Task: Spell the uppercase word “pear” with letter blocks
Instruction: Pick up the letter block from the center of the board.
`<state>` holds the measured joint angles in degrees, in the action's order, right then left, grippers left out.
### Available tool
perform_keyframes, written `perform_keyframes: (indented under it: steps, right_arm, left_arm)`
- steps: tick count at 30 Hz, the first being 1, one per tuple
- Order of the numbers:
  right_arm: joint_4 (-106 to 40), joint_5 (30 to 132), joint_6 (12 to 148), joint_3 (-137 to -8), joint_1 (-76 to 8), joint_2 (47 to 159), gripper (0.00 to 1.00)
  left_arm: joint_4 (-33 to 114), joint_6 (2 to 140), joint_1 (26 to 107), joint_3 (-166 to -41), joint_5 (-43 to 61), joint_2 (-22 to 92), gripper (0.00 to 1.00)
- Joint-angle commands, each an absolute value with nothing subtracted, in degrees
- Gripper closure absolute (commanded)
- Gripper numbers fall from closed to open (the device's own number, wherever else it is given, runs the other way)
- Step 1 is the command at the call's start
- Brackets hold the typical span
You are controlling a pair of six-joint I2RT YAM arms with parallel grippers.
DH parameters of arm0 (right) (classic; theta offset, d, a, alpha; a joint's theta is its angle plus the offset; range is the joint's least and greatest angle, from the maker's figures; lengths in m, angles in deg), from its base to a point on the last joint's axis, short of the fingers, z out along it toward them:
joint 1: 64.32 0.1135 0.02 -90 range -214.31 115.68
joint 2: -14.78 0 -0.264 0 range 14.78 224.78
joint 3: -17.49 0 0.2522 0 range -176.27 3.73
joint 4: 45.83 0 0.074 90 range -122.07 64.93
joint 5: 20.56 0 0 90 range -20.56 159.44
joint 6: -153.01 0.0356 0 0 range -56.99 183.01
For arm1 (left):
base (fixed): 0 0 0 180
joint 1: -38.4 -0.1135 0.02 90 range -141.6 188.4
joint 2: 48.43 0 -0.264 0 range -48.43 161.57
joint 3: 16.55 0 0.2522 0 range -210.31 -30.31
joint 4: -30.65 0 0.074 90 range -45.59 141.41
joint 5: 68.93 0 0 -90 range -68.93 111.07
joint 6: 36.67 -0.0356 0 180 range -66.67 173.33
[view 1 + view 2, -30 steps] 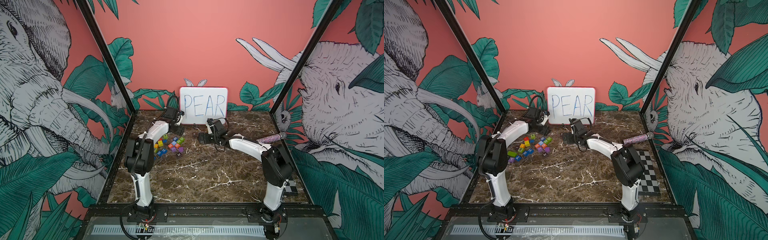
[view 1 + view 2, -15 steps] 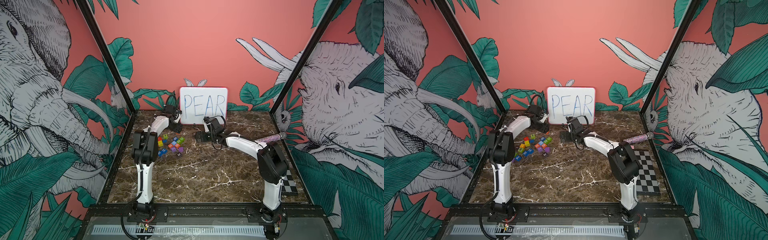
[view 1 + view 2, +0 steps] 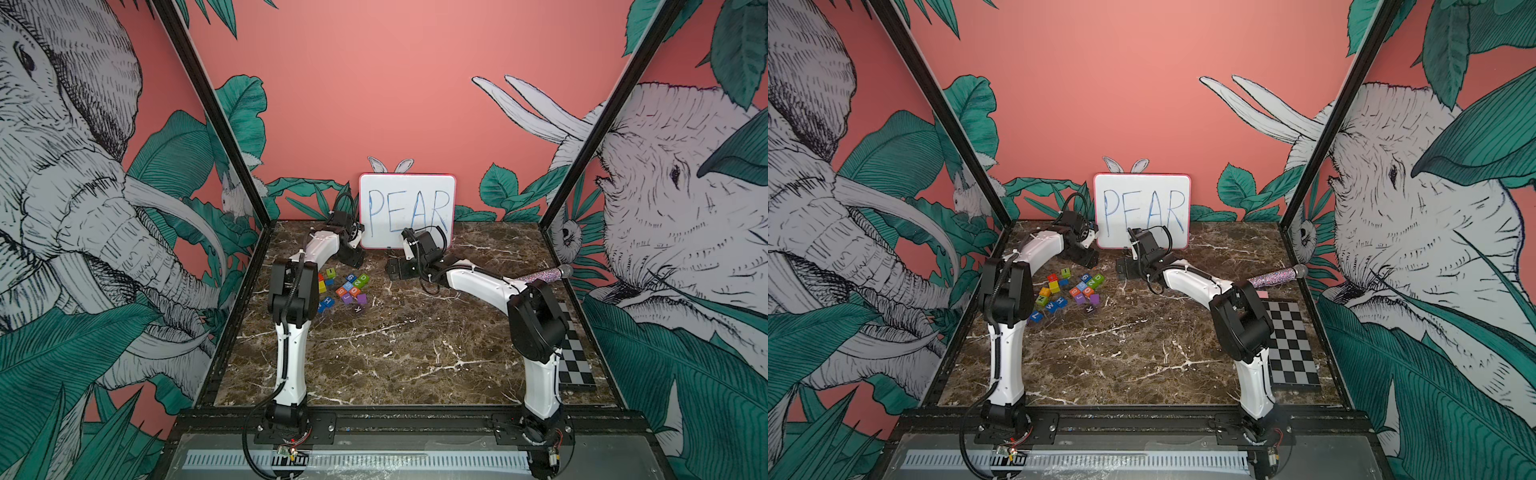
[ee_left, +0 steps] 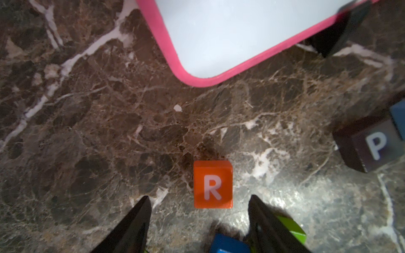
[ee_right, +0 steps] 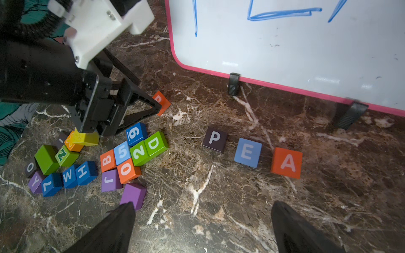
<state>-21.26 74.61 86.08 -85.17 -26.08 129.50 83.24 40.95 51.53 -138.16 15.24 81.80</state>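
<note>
So, three aligned: P (image 5: 214,139), E (image 5: 247,152), A (image 5: 286,162); one R block (image 4: 212,184) sits apart.

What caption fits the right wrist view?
P block, E block and A block lined up by the whiteboard; open left tool at the R block.

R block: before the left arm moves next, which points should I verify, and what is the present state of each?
1. R block lies flat on the table, letter up: ok.
2. Left gripper jaws open, tips at either side of R block: ok.
3. Grip on R block closed: not ok, gaps show on both sides.
4. P block, E block, A block in a row before the whiteboard: ok.
5. Spot after A block bare: ok.
6. Right gripper open, holding nothing; clear of R block's path: cannot tell.
</note>
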Motion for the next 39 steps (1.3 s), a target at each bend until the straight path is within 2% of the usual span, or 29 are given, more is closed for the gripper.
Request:
perform_keyframes:
  steps: [1,27,39]
  right_arm:
    - [-22.66,74.79,85.98,-85.38,-25.78,130.18,0.01]
    - [-24.3,75.9,87.78,-83.24,-25.75,129.89,0.01]
    - [-24.94,76.11,88.05,-82.14,-25.74,129.66,0.01]
  left_arm:
    - [85.12,41.97,51.85,-140.31,12.93,82.69,0.29]
    - [86.61,43.05,52.74,-142.86,13.46,86.2,0.38]
    - [87.03,43.32,52.92,-143.16,13.59,86.43,0.47]
